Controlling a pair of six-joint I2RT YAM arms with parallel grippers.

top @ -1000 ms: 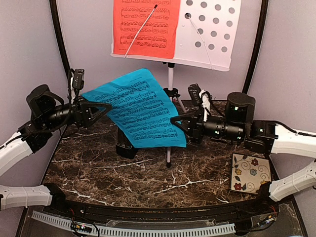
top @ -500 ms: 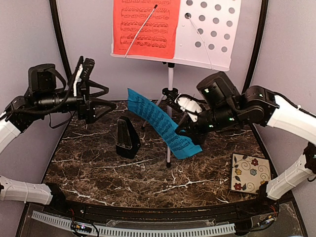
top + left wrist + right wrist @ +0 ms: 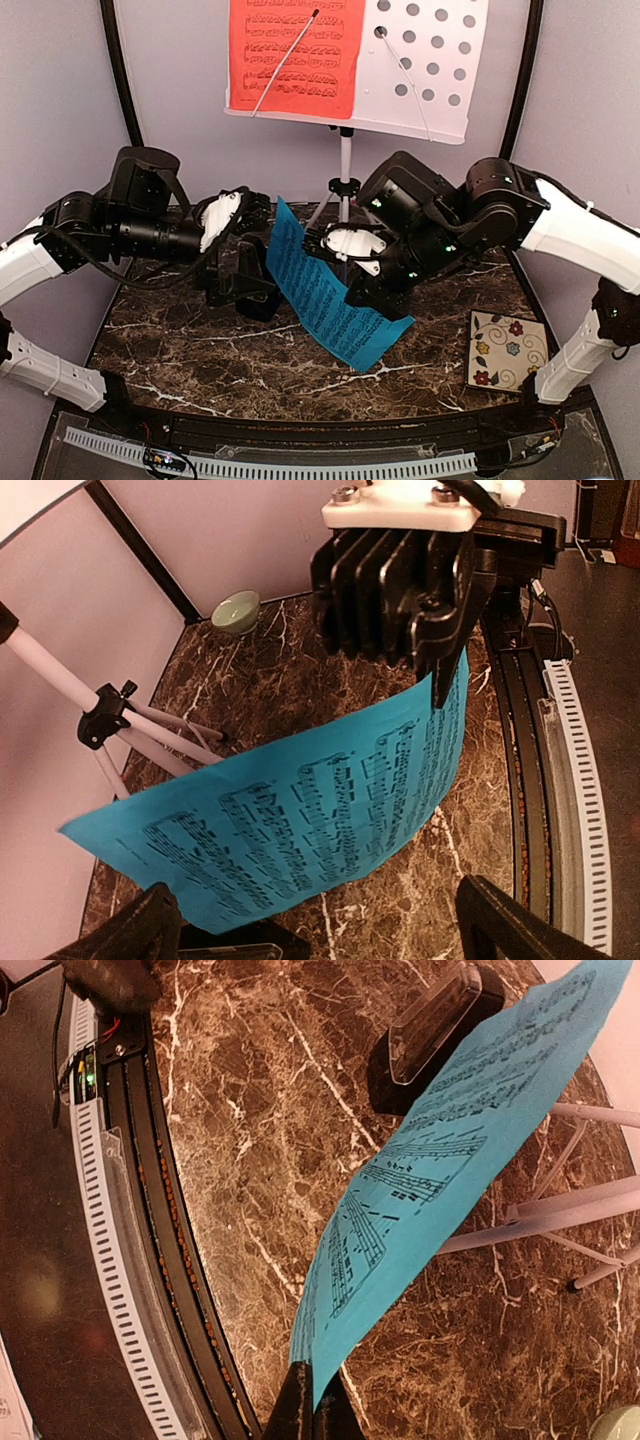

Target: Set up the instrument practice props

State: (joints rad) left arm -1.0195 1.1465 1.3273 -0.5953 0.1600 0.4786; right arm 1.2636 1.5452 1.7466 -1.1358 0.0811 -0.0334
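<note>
Right gripper pinches the blue page by its edge, likely bound for the stand; left gripper gapes empty

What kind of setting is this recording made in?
Probably a lab robot cell staged as a music practice corner: a dark marble-patterned tabletop enclosed by plain pale walls, a white perforated music stand holding a red sheet-music page, plus a cyan-blue sheet-music page and black metronome.

In the lower right of my overhead view, a floral tile lies flat on the dark marbled tabletop. My left wrist view shows a pale green bowl at upper left, by the wall.
</note>
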